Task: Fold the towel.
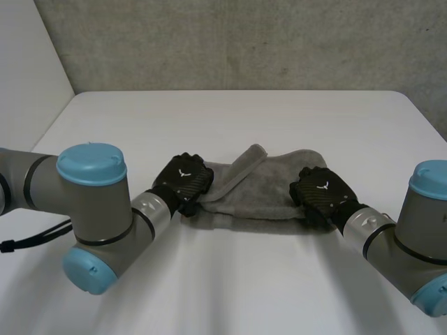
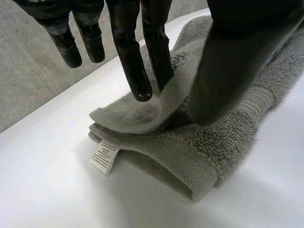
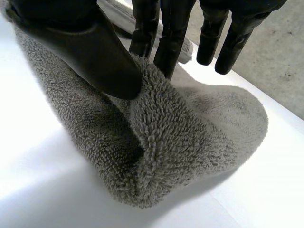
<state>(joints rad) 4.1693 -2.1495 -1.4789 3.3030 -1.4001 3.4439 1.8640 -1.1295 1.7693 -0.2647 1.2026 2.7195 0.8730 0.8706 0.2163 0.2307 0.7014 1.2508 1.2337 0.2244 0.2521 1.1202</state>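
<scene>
A grey towel point(image 1: 260, 187) lies bunched in the middle of the white table point(image 1: 237, 118), with a flap folded over its top. My left hand point(image 1: 183, 178) is at the towel's left end. In the left wrist view that hand point(image 2: 130, 61) pinches the raised top layer of the towel point(image 2: 209, 142) between two straight fingers and the thumb point(image 2: 228, 66). My right hand point(image 1: 323, 190) is at the towel's right end. There its thumb point(image 3: 95, 52) and fingers point(image 3: 168, 42) squeeze a ridge of the towel point(image 3: 190, 142).
A white label point(image 2: 103, 156) sticks out from the towel's lower layer near my left hand. A grey wall stands behind the table's far edge. Both arms reach in from the near side.
</scene>
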